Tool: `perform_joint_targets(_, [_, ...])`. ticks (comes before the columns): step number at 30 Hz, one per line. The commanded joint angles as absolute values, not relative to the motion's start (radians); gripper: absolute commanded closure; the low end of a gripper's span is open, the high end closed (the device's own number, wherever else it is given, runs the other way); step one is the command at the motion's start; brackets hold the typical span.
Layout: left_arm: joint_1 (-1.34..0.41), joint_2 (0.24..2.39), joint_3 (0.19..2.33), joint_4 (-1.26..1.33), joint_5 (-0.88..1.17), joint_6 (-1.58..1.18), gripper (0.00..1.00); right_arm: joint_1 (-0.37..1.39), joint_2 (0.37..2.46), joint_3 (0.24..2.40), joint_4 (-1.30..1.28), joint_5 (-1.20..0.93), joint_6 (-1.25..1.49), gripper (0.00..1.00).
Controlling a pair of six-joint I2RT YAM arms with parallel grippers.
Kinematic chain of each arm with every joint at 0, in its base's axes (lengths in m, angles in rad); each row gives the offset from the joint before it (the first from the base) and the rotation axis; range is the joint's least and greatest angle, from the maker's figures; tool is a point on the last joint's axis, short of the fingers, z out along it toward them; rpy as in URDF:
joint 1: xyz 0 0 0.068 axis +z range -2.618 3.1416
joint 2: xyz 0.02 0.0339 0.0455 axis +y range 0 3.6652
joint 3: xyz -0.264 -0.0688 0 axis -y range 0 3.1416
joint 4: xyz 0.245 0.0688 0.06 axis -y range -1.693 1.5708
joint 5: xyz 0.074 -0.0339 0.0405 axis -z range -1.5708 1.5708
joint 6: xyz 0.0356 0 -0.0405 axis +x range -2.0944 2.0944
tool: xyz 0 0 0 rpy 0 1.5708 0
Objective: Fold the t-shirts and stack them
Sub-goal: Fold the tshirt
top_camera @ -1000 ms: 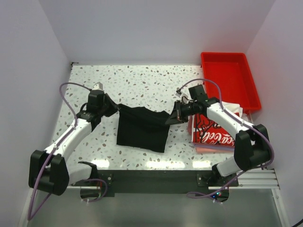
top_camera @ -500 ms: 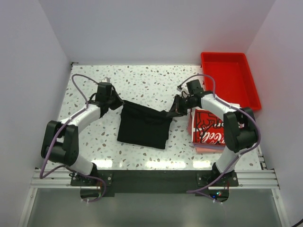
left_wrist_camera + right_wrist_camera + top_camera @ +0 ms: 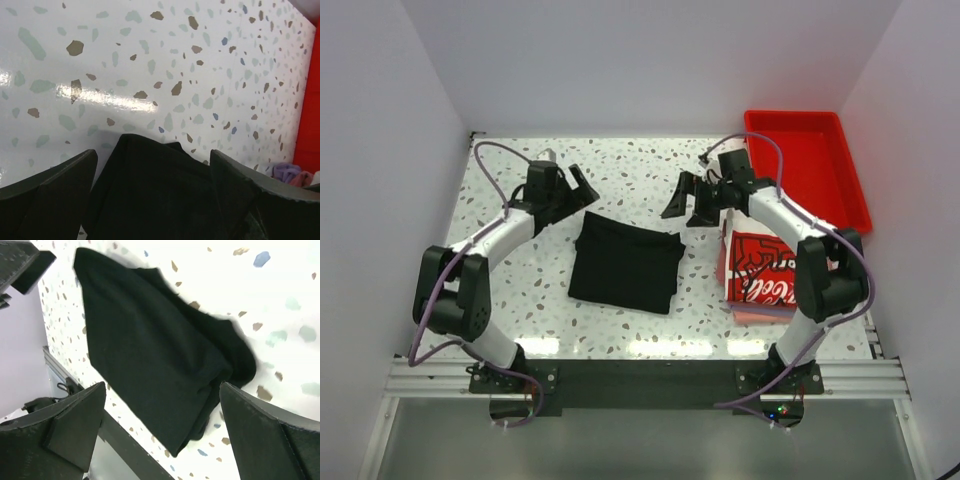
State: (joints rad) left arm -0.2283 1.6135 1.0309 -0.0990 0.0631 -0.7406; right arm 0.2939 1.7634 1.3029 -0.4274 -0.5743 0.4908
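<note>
The black t-shirt [image 3: 625, 262] is found lying folded into a rough rectangle at the middle of the speckled table [image 3: 620, 165], flat and free of both arms. The left gripper [image 3: 582, 190] is held just beyond the shirt's far left corner and the right gripper [image 3: 686, 205] just beyond its far right corner; both are spread wide and nothing is held in either. In the wrist views only the cloth and bare table are seen between the fingers. A white t-shirt with the red-and-black print [image 3: 760, 275] is noted folded at the right, near the red tray [image 3: 805, 150]. The fold is judged complete or nearly so. For the next move, a fresh grip on the black shirt's edges is judged necessary, so that it can be carried right and laid squarely on the printed shirt.
</note>
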Motion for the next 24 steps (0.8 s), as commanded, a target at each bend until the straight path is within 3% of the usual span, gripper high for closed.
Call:
perform_joint_targets(1, [-0.265, 1.496, 1.023, -0.077, 0.054, -0.721, 0.0, 0.333, 1.626, 1.244, -0.396, -0.581, 0.491, 0.01])
perform_joint_targets(7, [-0.307, 1.459, 0.934, -0.039, 0.084, -0.736, 0.0, 0.483, 1.569, 1.138, -0.315, -0.529, 0.509, 0.01])
perform_joint_targets(12, [-0.313, 1.534, 0.928, 0.046, 0.143, -0.729, 0.0, 0.499, 1.638, 1.123, -0.192, -0.489, 0.557, 0.01])
perform_joint_targets(24, [-0.31, 1.782, 1.025, 0.049, 0.146, -0.678, 0.0, 0.477, 1.85, 1.196, -0.256, -0.198, 0.526, 0.01])
